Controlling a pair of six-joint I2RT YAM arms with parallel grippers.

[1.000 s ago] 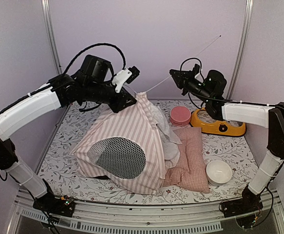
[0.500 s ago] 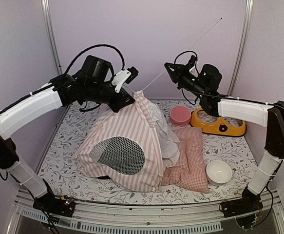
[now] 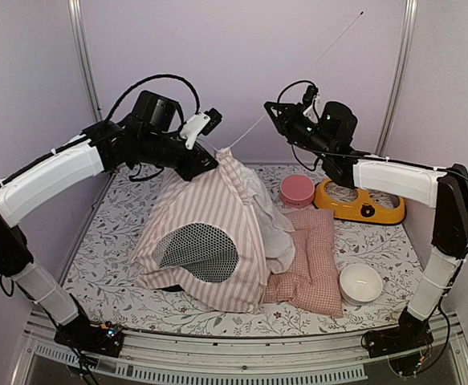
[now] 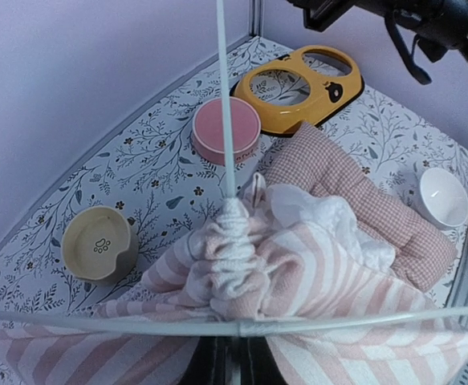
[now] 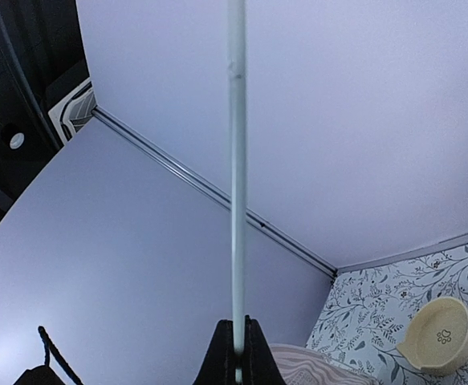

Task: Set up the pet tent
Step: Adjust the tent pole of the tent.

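The pet tent (image 3: 209,233), pink-and-white striped with an oval black mesh window (image 3: 197,253), stands in the middle of the mat with its top drawn up to a bunched peak (image 4: 232,245). My left gripper (image 3: 208,163) is shut on the tent just below the peak, its dark jaws close together under a thin white pole (image 4: 338,321) that crosses the left wrist view. My right gripper (image 3: 270,112) is shut on another thin white pole (image 5: 235,160). This pole rises from the peak up to the right (image 3: 330,40). White sheer curtain (image 3: 278,228) bunches at the tent's right side.
A pink checked cushion (image 3: 310,257) lies against the tent's right side. A pink bowl (image 3: 297,190) and a yellow two-hole feeder (image 3: 360,204) stand at the back right, and a white bowl (image 3: 360,282) at the front right. A beige bowl (image 4: 97,243) sits behind the tent near the wall.
My right gripper has moved left and up with the pole, tilting it steeper. The tent's top has stayed at about the same height and the tent has kept much the same shape. The left gripper stayed at about the same height.
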